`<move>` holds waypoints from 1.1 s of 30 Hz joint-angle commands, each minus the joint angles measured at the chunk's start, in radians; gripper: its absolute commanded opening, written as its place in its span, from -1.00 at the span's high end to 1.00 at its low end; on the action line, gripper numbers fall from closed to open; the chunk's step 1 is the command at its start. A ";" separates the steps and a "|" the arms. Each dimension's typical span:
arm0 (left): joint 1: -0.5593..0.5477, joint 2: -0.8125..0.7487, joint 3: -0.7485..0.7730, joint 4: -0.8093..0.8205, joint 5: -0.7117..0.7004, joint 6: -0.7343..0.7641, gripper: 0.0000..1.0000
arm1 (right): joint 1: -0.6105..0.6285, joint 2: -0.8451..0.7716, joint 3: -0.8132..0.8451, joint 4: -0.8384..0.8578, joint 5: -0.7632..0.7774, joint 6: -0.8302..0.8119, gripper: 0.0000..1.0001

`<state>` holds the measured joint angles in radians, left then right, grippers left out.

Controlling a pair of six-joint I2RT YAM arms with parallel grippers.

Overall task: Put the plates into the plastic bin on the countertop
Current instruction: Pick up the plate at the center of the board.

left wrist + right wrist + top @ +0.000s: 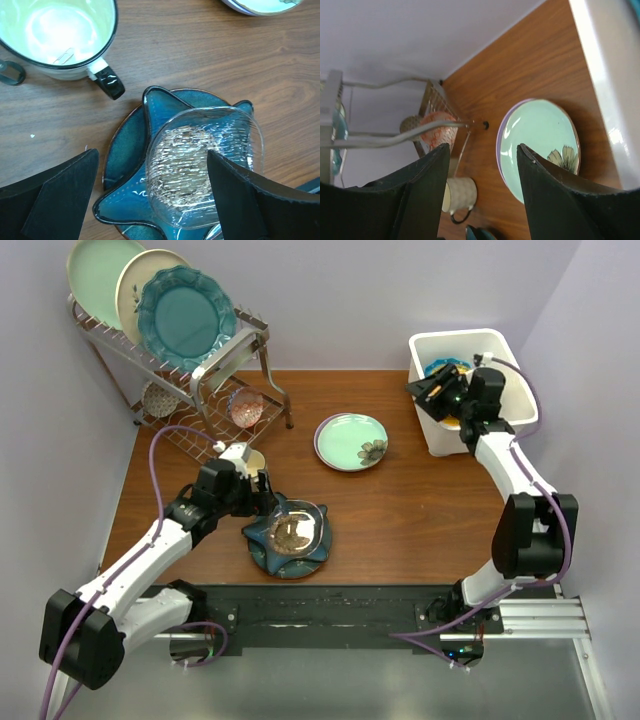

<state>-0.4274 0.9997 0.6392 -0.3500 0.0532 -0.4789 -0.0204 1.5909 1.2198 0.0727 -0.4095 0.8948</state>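
Note:
A stack of plates sits at the front left of the countertop (420, 510): a dark teal round plate (125, 145), a blue star-shaped dish (160, 107) on it, and a clear ribbed glass dish (190, 160) on top. My left gripper (152, 152) hangs open just over this stack (290, 535), both fingers by its back left edge, holding nothing. Mid-table lies a pale green flowered plate (351, 441) on a lavender one. The white plastic bin (455, 338) at the back right holds blue and yellow plates (447, 367). My right gripper (482, 146) is open and empty above the bin's left wall (610, 75).
A wire rack (215, 355) at the back left holds three upright plates, with a pink bowl (248, 407) underneath. A cream cup (55, 35) with a black rim stands just behind the stack. Walls close in on the left, back and right.

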 commanded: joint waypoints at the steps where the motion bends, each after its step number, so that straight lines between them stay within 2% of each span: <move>1: 0.004 0.007 0.007 0.084 0.078 0.010 -0.89 | 0.060 -0.039 -0.003 -0.092 0.024 -0.114 -0.20; 9: -0.016 0.030 0.039 0.094 0.112 0.029 -0.88 | 0.129 -0.009 -0.085 -0.145 0.104 -0.189 -0.20; 17: -0.119 0.073 0.060 0.078 0.040 0.033 -0.87 | 0.172 0.081 -0.118 -0.154 0.187 -0.229 -0.20; 33: -0.120 0.094 0.079 0.059 0.007 0.046 -0.87 | 0.188 0.218 -0.148 -0.085 0.224 -0.204 -0.13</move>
<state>-0.5457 1.0859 0.6861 -0.3058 0.0742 -0.4519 0.1631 1.7668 1.0870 0.0315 -0.2070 0.6617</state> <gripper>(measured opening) 0.935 0.577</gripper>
